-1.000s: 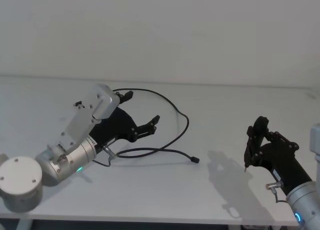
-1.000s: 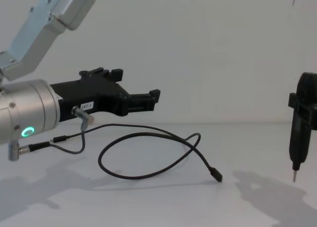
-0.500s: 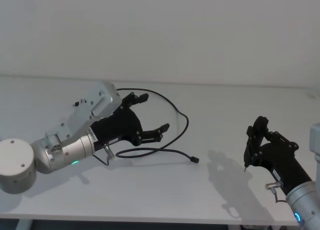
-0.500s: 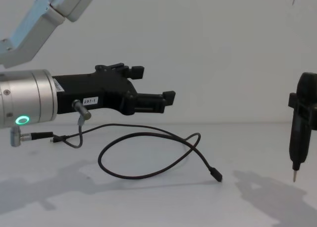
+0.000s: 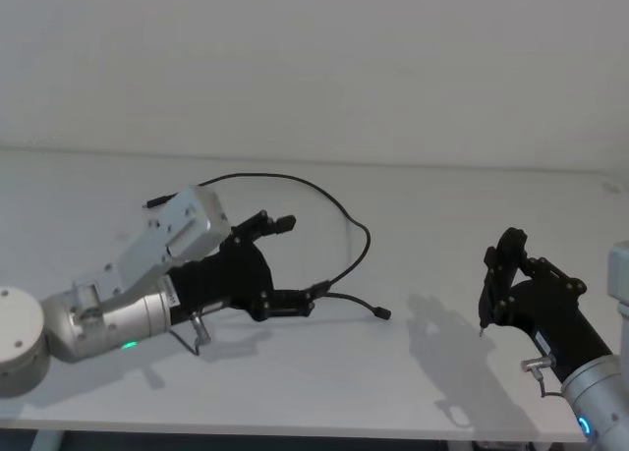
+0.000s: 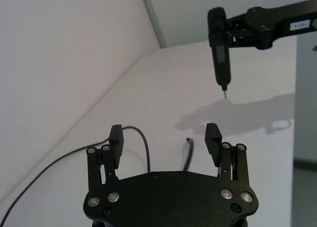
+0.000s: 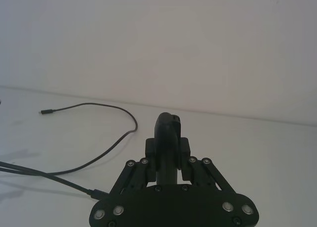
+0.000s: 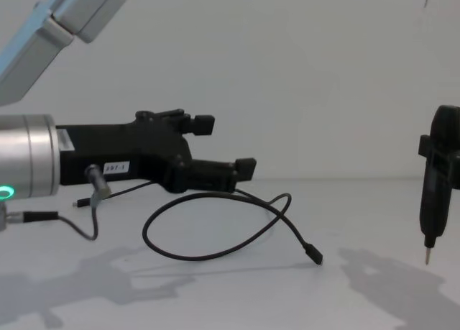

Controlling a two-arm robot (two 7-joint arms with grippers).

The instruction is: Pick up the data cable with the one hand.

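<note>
Approach step: my L gripper (image 5: 301, 257), jaws wide and empty, hovered just above the data cable (image 5: 369, 240) looped on table (image 5: 442, 225). R gripper (image 5: 503, 274) sat parked at right, clamping a pointed tool (image 8: 431, 204). Next move prob. needed a drop to straddle one strand, then close.

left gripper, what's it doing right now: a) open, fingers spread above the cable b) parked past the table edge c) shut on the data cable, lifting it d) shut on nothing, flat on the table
a: the left gripper has its fingers spread wide and holding nothing, while the data cable lies looped on the table below it; the right gripper clamps a pen-like tool off to the right.
</note>
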